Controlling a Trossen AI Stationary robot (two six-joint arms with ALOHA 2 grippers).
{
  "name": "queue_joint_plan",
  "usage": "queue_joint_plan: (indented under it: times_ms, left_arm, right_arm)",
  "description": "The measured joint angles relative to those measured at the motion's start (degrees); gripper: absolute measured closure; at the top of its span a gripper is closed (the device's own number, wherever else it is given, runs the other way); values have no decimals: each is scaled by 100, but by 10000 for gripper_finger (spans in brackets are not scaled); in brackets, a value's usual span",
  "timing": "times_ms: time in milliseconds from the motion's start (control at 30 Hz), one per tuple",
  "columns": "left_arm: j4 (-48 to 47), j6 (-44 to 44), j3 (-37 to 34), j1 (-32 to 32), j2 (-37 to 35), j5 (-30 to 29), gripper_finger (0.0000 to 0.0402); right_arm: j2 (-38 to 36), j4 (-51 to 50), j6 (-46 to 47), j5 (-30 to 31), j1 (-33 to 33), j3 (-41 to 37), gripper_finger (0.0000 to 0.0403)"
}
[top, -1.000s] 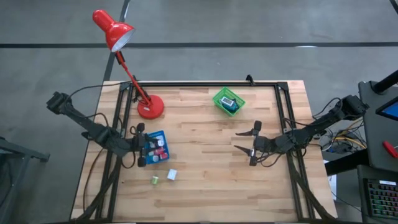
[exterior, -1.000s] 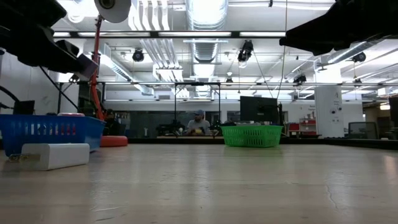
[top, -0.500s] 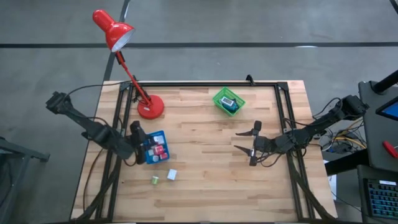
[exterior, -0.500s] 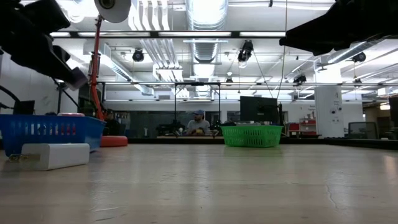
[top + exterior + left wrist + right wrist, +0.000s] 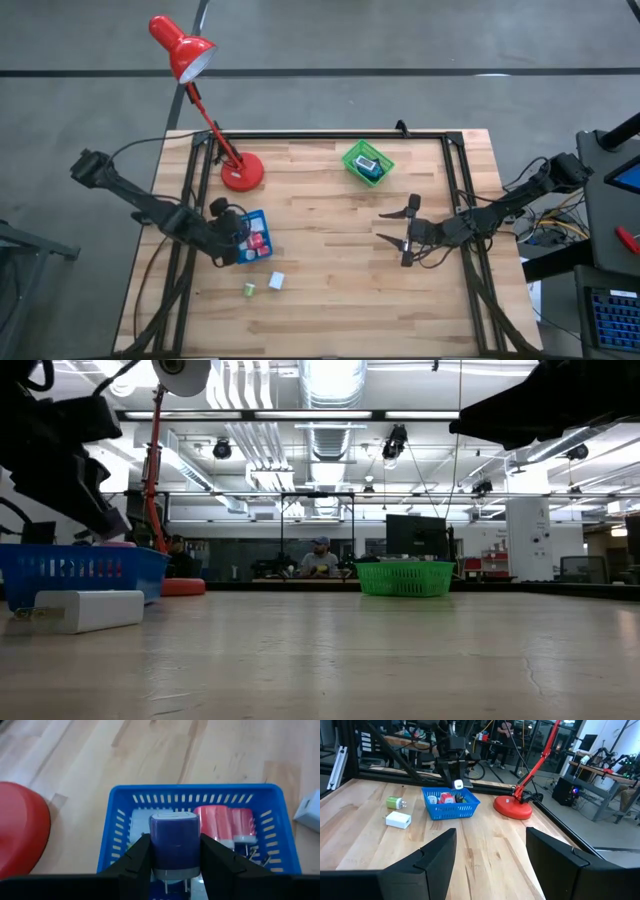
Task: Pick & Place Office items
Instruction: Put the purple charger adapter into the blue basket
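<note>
My left gripper (image 5: 229, 232) hangs over the blue tray (image 5: 256, 236) at the table's left and is shut on a purple cube-like block (image 5: 174, 842). Red blocks (image 5: 220, 822) lie in the tray. A white block (image 5: 277, 281) and a green block (image 5: 249, 289) rest on the wood just near of the tray. My right gripper (image 5: 404, 232) waits open above the table's right half. The low view shows the left gripper (image 5: 70, 470) dark above the tray (image 5: 80, 568). My left gripper pinches the purple block between its two fingers (image 5: 136, 862), one on each of its opposite side faces (image 5: 156, 845). The fingers slant down from above and from the table's left. The block is lifted clear above the tray's inside, with metal prongs (image 5: 169, 882) showing on its underside.
A red desk lamp stands on its round base (image 5: 242, 172) far of the tray, its arm leaning over the table's far left corner. A green basket (image 5: 367, 163) holding some pieces sits near the far edge. Bare wood lies between the two arms.
My left gripper has sunk toward the blue tray; in the low view it dropped from well above the tray to just over its rim. It has also turned somewhat over the tray. The blocks on the table stayed where they were.
</note>
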Motion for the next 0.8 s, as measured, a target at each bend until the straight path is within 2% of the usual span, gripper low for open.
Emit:
queue_joint_plan:
  times_ms: [333,800]
  left_arm:
    - [-331,-153,51,293,374,513,277]
    - [-322,-153,66,357,490,791,277]
  right_arm:
    - [0,0,0,1,-1,-1,172]
    - [0,-1,15,0,0,-1,172]
